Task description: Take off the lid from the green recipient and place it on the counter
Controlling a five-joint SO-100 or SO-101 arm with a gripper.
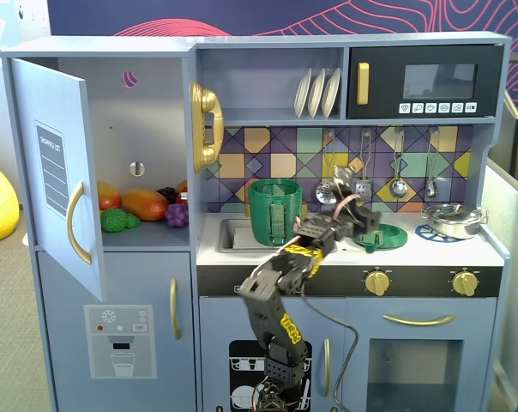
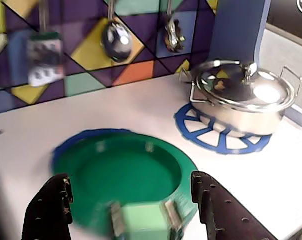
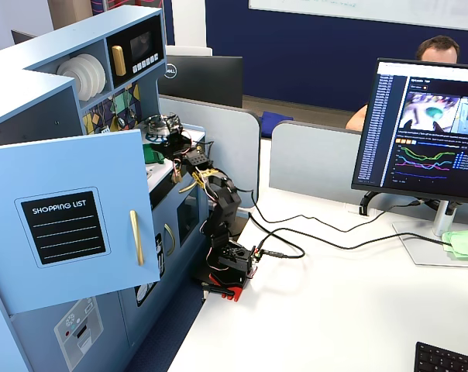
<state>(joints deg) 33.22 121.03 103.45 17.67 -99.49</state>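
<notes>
The green recipient (image 1: 274, 212) stands open, with no lid on it, at the sink end of the white counter (image 1: 413, 251). The lid (image 1: 382, 236) lies flat on the counter, on a blue burner ring to the pot's right. In the wrist view the lid (image 2: 121, 170) is blurred, and its lighter green knob block (image 2: 141, 220) shows at the near edge. My gripper (image 1: 364, 225) hovers just over the lid. In the wrist view my gripper (image 2: 130, 179) is open, its two black fingers (image 2: 48, 210) standing wide on either side of the knob and not closed on it.
A silver metal pan (image 2: 241, 95) with its own lid sits on the second burner ring to the right, also seen in a fixed view (image 1: 452, 221). Ladles and utensils (image 2: 116, 40) hang on the tiled back wall. The fridge door (image 1: 57, 172) at the left stands open.
</notes>
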